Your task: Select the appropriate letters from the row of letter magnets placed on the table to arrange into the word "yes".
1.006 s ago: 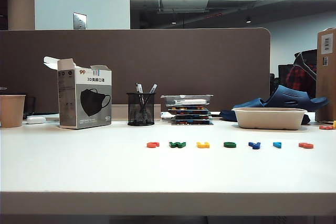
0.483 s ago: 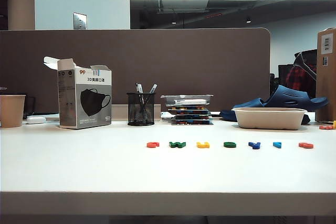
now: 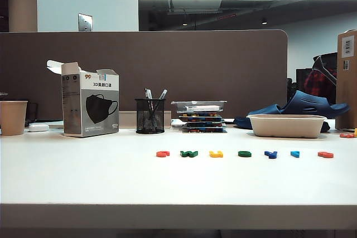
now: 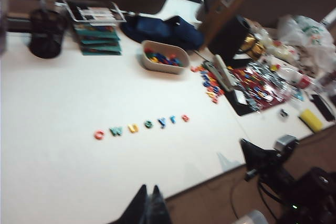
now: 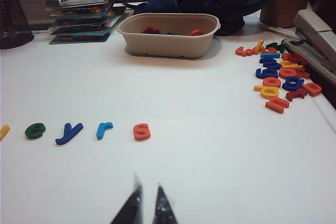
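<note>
The row of letter magnets [image 3: 244, 154] lies on the white table [image 3: 83, 176]. Within it are the dark green rounded letter [image 3: 244, 153] [image 5: 35, 130], the dark blue y [image 3: 271, 154] [image 5: 69, 132] and the red-orange s [image 3: 325, 154] [image 5: 142, 131]. A light blue r [image 5: 104, 128] lies between the y and the s. My right gripper [image 5: 148, 185] hovers on the near side of the s, its fingers a narrow gap apart and empty. My left gripper [image 4: 149, 186] is high over the table's front edge, well back from the row [image 4: 142, 126], tips together. Neither gripper shows in the exterior view.
Behind the row stand a mask box [image 3: 89, 104], a mesh pen holder [image 3: 149, 115], stacked trays [image 3: 201, 115], a beige bowl [image 3: 286, 125] and a paper cup [image 3: 12, 117]. To the right lie several loose letters [image 5: 278, 77] and a stapler [image 5: 315, 30].
</note>
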